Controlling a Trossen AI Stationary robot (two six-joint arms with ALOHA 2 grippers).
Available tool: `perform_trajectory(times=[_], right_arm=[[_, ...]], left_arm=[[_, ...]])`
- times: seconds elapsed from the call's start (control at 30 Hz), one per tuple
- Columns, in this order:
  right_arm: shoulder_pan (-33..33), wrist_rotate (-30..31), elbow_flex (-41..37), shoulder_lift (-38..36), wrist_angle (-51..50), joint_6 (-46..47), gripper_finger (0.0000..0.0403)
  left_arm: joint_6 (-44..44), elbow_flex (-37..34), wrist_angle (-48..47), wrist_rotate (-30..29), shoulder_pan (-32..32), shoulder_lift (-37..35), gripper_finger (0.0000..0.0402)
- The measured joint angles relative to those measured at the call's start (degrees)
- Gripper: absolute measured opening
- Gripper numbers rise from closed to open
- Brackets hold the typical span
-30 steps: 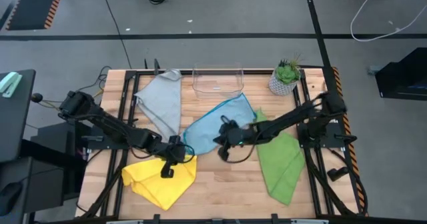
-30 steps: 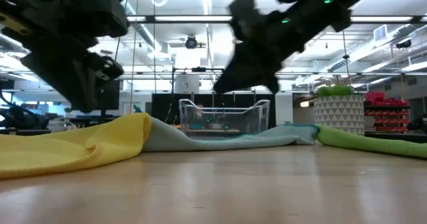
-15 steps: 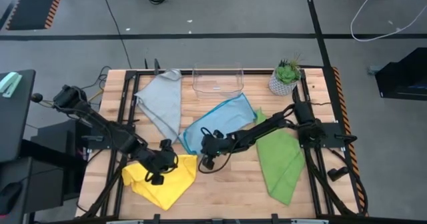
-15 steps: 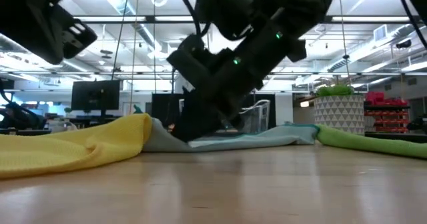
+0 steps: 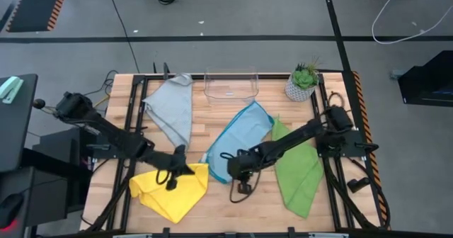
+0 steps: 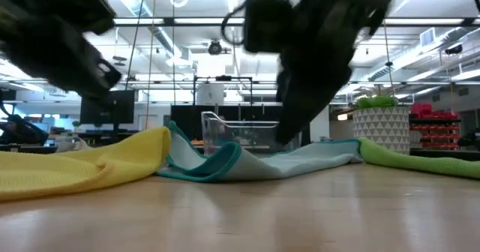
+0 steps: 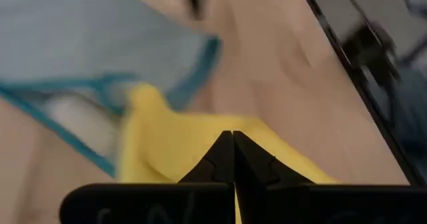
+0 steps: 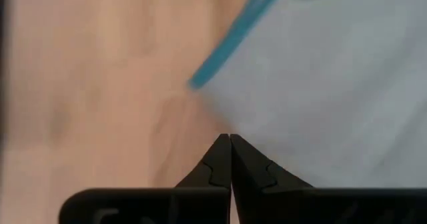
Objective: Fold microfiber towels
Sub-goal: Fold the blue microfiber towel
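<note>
Light blue microfiber towel (image 5: 237,140) mid-table, now bunched narrower, near edge curled over. Right gripper (image 5: 241,176) dragged it, fingers together, empty. Left gripper (image 5: 177,168) shut over yellow microfiber towel (image 5: 170,193), front-left. Fold unfinished.

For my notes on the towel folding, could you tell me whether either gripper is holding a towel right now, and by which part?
Nothing is held. The left gripper is shut empty over the yellow towel; the right gripper is shut empty beside the light blue towel.

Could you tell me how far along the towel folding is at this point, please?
No towel looks folded yet. In hand: the light blue microfiber towel lies rumpled mid-table, with the shut right gripper beside it and the shut left gripper at the yellow microfiber towel. The grey and green towels lie spread out, unfolded.
</note>
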Motion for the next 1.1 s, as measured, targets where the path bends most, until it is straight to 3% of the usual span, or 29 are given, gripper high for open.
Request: perform_trajectory(times=[0.13,0.33,0.4,0.5,0.63,0.77,1.1], right_arm=[[0.9,2.0,0.0,-7.5,-5.3,1.3,0.001],[-3.4,24.2,0.1,-18.0,-23.5,14.7,0.0004],[-6.9,28.0,-0.1,-19.4,-28.7,17.0,0.0004],[-13.0,27.4,-4.4,-20.1,-25.9,16.0,0.0004],[-21.2,21.3,-15.6,-19.8,-10.1,13.3,0.0002],[-26.7,20.3,-23.7,-19.0,1.0,14.6,0.0003],[-30.9,20.0,-26.4,-15.4,9.6,11.8,0.0003]], left_arm=[[3.0,-0.9,0.8,0.0,5.8,1.5,0.0003],[9.1,-0.7,4.7,4.0,9.8,4.8,0.0004],[10.0,-0.7,5.8,6.0,10.9,5.8,0.0004],[10.6,-0.7,6.5,8.6,12.2,7.1,0.0004],[10.9,-0.8,6.0,9.5,12.8,7.6,0.0004],[10.8,-0.8,5.1,9.6,12.7,7.6,0.0005],[9.7,-0.7,2.3,9.5,15.1,6.9,0.0008]])
